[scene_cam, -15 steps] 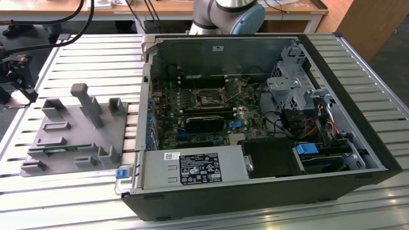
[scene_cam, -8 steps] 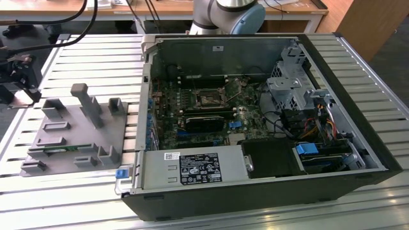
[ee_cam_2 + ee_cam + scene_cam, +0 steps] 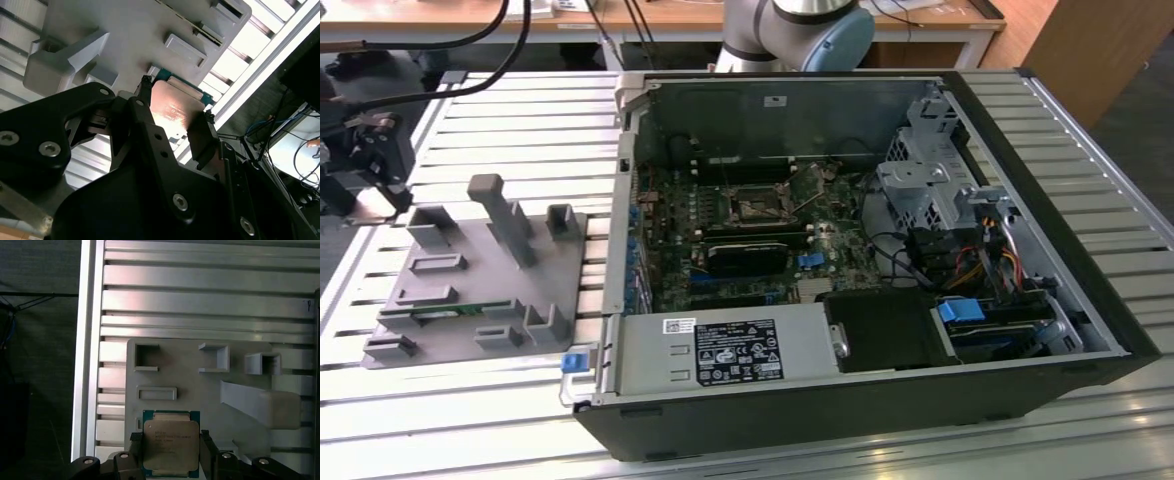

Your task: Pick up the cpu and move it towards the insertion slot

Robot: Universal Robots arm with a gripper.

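In the exterior view the insertion slot (image 3: 758, 207) is sitting inside the computer case (image 3: 854, 410), well apart from the grey tray (image 3: 480, 270). In the first wrist view the gripper (image 3: 171, 452) is clasping the cpu (image 3: 171, 439) by opposite edges, over that tray. In the second wrist view its fingers (image 3: 201, 135) are pinching the cpu (image 3: 175, 111)

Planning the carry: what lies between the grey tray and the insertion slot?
In the exterior view, the case's side wall and a motherboard strip separate tray and insertion slot.

Silvery cpu (image 3: 170, 445) held level, insertion slot (image 3: 758, 208) well apart.
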